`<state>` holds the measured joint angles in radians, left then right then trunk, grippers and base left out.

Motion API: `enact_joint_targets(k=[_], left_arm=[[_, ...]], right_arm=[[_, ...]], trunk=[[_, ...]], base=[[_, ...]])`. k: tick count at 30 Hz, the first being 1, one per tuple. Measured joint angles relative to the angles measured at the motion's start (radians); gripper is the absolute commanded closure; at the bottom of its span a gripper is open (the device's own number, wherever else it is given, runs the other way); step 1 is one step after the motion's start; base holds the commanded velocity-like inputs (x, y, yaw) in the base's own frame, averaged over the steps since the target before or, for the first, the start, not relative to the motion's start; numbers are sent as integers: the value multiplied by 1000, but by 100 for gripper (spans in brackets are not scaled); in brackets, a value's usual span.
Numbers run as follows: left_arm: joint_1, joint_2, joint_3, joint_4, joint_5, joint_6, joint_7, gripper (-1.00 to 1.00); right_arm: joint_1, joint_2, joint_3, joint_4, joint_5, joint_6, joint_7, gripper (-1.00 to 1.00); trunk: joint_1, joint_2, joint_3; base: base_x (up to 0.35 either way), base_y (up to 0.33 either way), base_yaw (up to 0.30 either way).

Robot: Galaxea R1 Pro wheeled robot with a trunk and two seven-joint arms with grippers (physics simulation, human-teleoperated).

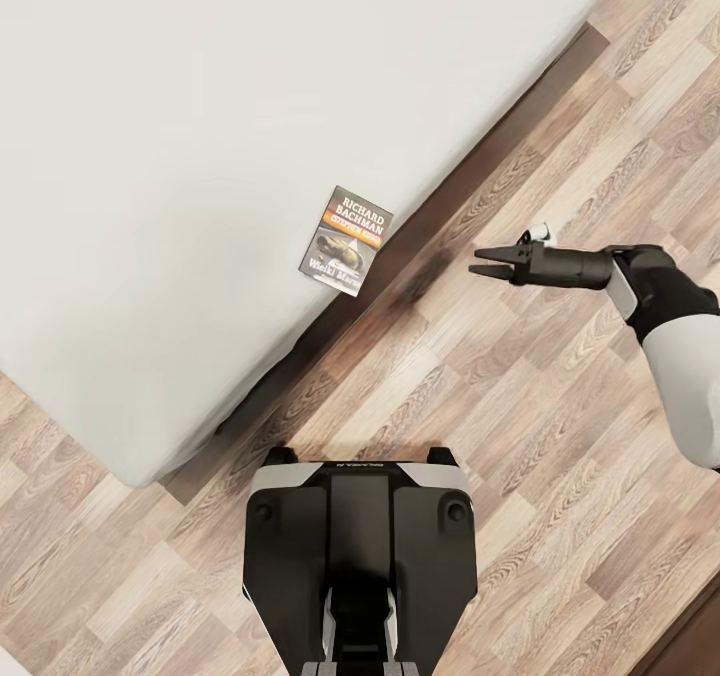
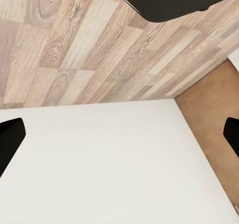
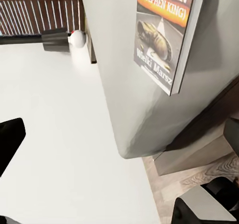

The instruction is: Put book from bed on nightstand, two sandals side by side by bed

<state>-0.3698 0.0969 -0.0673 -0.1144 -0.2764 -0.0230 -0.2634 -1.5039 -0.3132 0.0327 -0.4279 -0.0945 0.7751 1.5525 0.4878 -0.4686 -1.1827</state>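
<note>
Mattress fills most of what my head camera sees: the bed (image 1: pixel 200 156) is a plain grey-white slab running across the upper left, its dark wooden frame showing as a thin strip along the lower edge where it meets the wood-plank floor (image 1: pixel 560 436). The book (image 1: pixel 346 242) lies flat on the mattress, close to that near edge, its cover up and tilted, with white "Richard Bachman" lettering above an orange band and a dark picture below.

My right end effector (image 1: pixel 476 262) hangs over the floor beside the bed, well off to the side of the book and not touching it. Its two dark fingers point toward the bed and stand a little apart, with nothing between them. Behind it my forearm, dark then white, runs off toward the right edge of the view. My own dark base (image 1: pixel 360 546) sits at the bottom centre, near the corner of the mattress.

From my right wrist camera the book (image 3: pixel 164 32) shows on the mattress edge, with "(Stephen King)" legible on the orange band and a worn shoe pictured under it.

From my left wrist camera I see floor planks and a pale flat surface. My left end effector (image 2: pixel 119 139) shows as dark fingertips (image 2: pixel 10 139) at opposite edges, spread wide and empty.
</note>
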Motion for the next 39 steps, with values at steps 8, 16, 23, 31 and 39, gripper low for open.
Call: enact_joint_targets(k=[8,16,23,31,39], left_arm=[[0,-2,1,0,2,-1,1,-100],[0,-2,1,0,3,-2,1,-100],[0,-2,1,0,2,-2,1,-100],[0,-2,2,0,4,-3,1,-100],[0,-2,3,0,5,-3,1,-100]], right_arm=[[-2,9,-1,49,3,-44,-5,-100],[-3,7,-2,62,3,-55,-7,-100],[-6,-1,-3,62,5,-59,-6,-100],[-12,-2,-4,61,5,-59,-6,-100],[-30,-3,-4,60,5,-59,-5,-100]], trunk=[[19,-35,-16],[35,-63,-28],[35,-63,-28],[61,-112,-50],[77,-140,-63]], base=[[0,0,0],[0,0,0],[0,0,0],[0,0,0],[0,0,0]])
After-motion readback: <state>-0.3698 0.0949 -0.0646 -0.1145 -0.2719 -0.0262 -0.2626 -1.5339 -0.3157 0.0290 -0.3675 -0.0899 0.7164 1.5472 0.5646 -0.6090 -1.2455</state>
